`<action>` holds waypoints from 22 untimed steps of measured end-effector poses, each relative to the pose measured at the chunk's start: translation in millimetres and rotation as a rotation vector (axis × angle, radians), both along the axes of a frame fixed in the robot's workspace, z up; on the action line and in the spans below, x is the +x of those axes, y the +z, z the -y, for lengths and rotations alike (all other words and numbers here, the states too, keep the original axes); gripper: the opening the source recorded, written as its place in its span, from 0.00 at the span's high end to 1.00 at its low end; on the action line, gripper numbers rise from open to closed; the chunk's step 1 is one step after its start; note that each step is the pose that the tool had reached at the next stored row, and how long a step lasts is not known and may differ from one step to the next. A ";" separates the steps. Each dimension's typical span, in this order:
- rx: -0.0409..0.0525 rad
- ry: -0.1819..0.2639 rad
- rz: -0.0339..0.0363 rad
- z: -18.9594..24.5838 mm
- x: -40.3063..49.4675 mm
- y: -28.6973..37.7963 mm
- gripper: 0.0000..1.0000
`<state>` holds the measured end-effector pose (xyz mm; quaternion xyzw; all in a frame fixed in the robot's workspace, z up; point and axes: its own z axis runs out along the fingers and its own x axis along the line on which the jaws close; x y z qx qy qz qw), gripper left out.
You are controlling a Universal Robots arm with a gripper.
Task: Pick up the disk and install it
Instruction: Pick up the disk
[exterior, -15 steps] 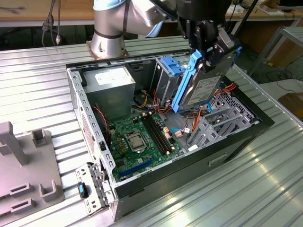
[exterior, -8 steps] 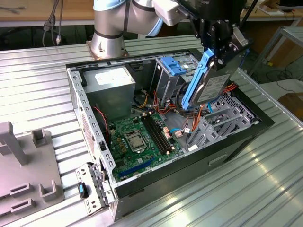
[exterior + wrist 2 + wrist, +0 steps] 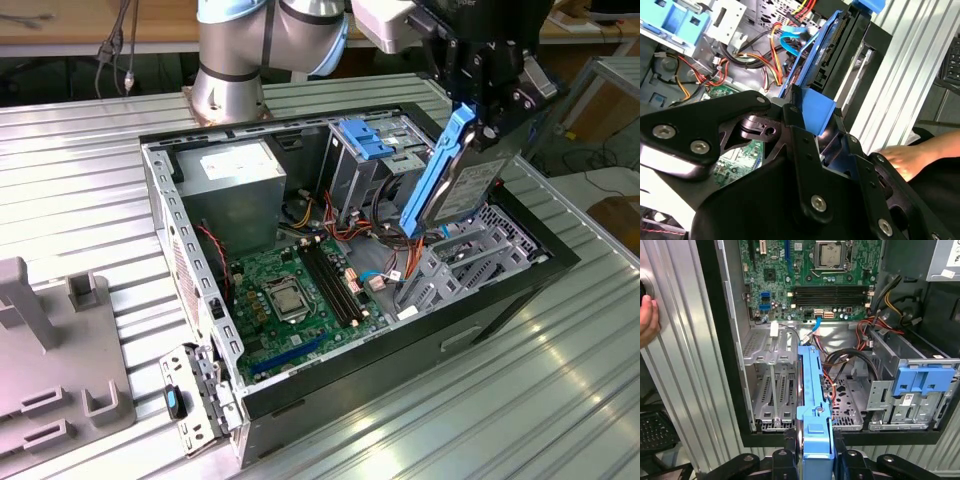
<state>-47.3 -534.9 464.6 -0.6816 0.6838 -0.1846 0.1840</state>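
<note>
Your end effector (image 3: pixel 492 118) is clamped on the upper end of the disk (image 3: pixel 462 190), which hangs steeply tilted, its blue rail toward the exterior view's left and its lower end just above the grey drive cage (image 3: pixel 450 268) inside the open computer case (image 3: pixel 185 250) on the ribbed metal desk (image 3: pixel 80 150).

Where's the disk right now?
In the exterior view the disk hangs tilted in the gripper, over the open computer case at that view's right.
</note>
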 end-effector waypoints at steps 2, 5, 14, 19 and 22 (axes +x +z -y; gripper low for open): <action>-0.0001 0.000 0.0000 3.0 6.1 -0.1 0.63; -0.0002 0.000 0.0000 4.7 21.3 -0.3 0.63; 0.0004 0.002 0.0003 24.4 30.7 -5.6 0.63; 0.0002 0.002 0.0005 28.4 36.5 -10.7 0.63; 0.0011 0.002 0.0004 28.9 36.7 -13.5 0.63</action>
